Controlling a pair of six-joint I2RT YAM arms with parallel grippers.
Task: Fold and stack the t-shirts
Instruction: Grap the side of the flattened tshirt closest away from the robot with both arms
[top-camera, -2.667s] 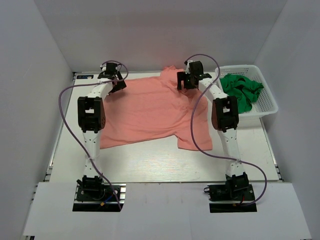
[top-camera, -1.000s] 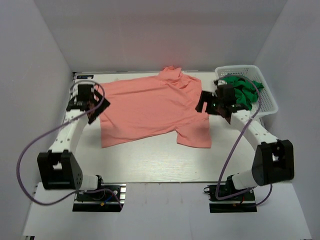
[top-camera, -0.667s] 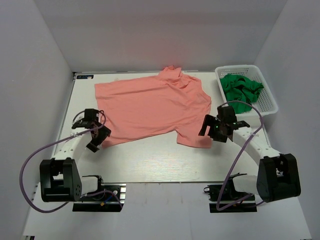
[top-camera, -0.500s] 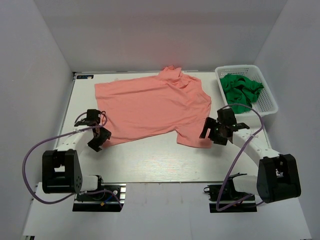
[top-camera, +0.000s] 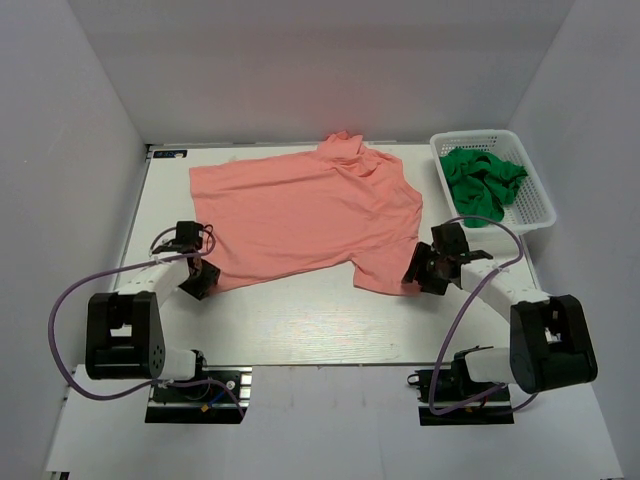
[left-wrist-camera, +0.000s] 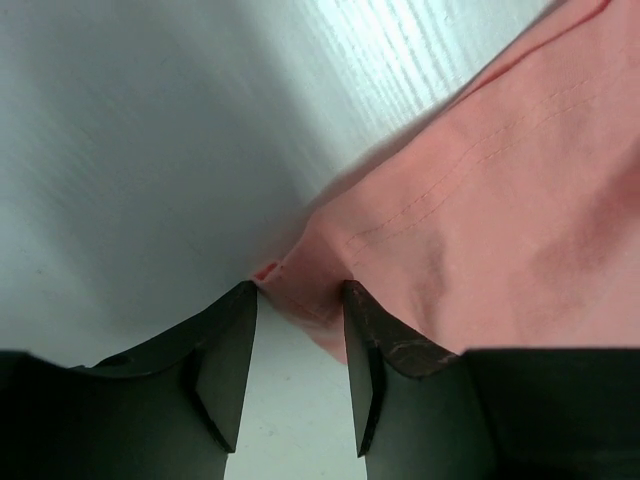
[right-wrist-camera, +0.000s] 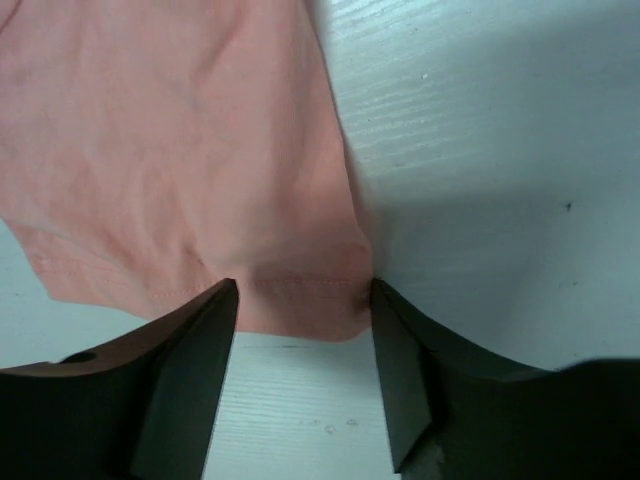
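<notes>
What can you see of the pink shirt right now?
The salmon-pink shirt is thin, soft, short-sleeved cloth, spread mostly flat and slightly wrinkled on the white table, collar toward the right. Stitching runs along its hem. The left hand straddles its near-left corner, the right hand its near-right corner, each open around the cloth.

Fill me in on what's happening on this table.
The robot is working on a salmon-pink shirt spread flat on the table. The left gripper straddles its near left corner, the right gripper its near right corner. Both sets of jaws are apart, the cloth not yet pinched. A green garment lies in the white basket.
</notes>
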